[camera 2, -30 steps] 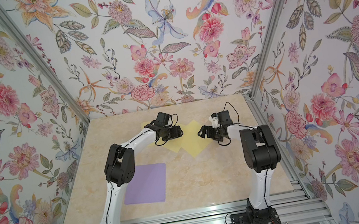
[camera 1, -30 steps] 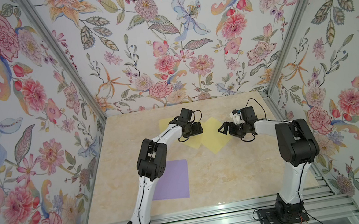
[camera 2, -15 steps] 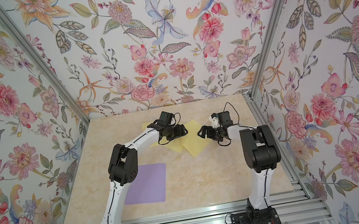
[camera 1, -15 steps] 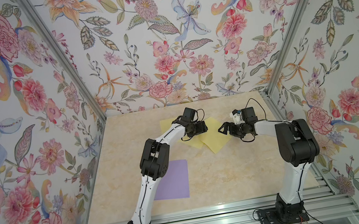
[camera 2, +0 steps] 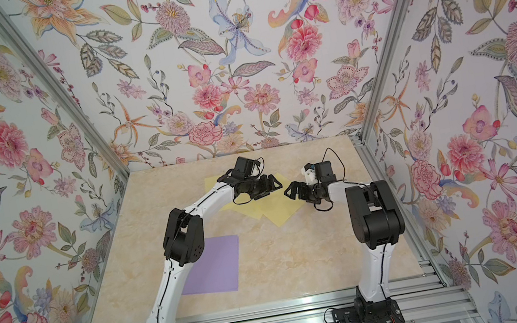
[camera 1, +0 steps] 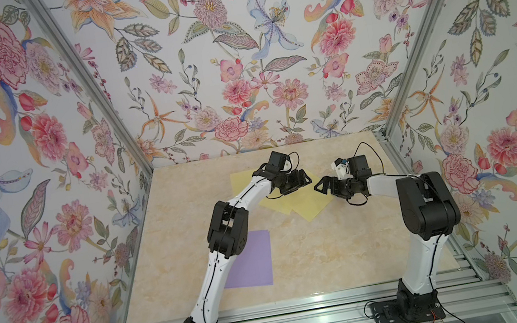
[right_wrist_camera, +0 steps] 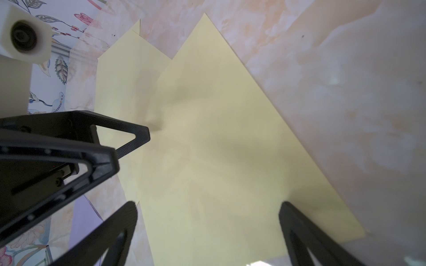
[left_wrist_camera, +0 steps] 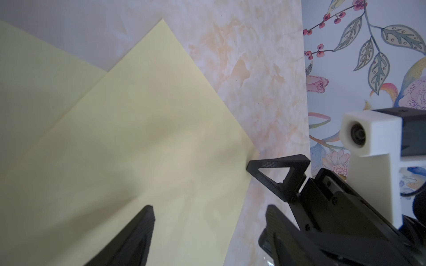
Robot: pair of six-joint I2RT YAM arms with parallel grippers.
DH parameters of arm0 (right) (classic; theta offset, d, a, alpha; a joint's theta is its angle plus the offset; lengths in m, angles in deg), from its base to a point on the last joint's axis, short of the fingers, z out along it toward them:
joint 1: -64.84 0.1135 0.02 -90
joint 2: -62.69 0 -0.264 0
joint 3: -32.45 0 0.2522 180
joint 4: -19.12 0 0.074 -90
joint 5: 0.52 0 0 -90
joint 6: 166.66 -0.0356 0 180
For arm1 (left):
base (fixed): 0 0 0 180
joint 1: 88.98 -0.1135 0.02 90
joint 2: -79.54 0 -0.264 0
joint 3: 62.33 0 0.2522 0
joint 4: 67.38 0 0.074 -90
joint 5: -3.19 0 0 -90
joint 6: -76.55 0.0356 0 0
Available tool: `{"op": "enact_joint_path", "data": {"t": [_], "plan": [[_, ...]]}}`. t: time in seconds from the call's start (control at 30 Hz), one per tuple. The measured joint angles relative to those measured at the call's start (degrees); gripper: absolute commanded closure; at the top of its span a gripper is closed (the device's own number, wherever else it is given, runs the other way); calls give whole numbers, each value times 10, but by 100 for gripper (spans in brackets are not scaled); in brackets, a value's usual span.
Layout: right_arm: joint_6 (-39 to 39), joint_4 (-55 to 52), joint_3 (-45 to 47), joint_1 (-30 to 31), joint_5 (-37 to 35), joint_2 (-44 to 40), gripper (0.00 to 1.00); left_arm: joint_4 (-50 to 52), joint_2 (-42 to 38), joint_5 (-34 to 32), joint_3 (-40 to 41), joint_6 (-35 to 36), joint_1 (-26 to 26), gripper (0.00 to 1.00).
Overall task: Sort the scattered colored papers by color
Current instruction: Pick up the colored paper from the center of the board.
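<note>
In both top views the left gripper (camera 1: 303,179) (camera 2: 274,185) sits further right in the frame than a second ago. It is now close to the right gripper (camera 1: 321,187) (camera 2: 290,192), which has not moved. The two face each other just below centre, jaws apart and empty. Under and between them the yellow papers (camera 1: 309,209) (camera 2: 280,215) overlap in a loose fan on the table (camera 1: 337,256), much where they lay before. One more yellow corner (camera 1: 240,181) shows up-left of the left arm (camera 1: 218,268). The purple paper (camera 1: 252,263) (camera 2: 218,268) lies well apart at the table's lower left, partly hidden by that arm and unchanged. In the left wrist view the left gripper (left_wrist_camera: 208,214) hangs spread over the top yellow paper (left_wrist_camera: 138,138), with nothing between its fingers. A finger (left_wrist_camera: 276,164) of the right gripper reaches that paper's corner, but whether it touches is unclear. In the right wrist view the right gripper (right_wrist_camera: 206,207) stands wide open astride the same paper (right_wrist_camera: 219,142), gripping nothing. The left gripper (right_wrist_camera: 131,149) is over a second yellow paper (right_wrist_camera: 126,76), and a purple corner (right_wrist_camera: 83,221) shows nearby.
</note>
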Motion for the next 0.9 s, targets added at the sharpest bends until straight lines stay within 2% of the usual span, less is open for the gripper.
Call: {"op": "enact_joint_path", "data": {"t": [0.17, 0.43, 0.63, 0.9], "plan": [[0, 5, 2, 0, 2, 0, 0, 25, -10, -37, 11, 47, -1, 22], [-2, 13, 5, 0, 7, 0, 0, 102, -50, -155, 22, 141, -1, 23], [-4, 15, 6, 0, 9, 0, 0, 141, -58, -224, 23, 163, -1, 23], [-7, 18, 6, 0, 11, 1, 0, 173, -58, -267, 46, 164, -1, 22]]}}
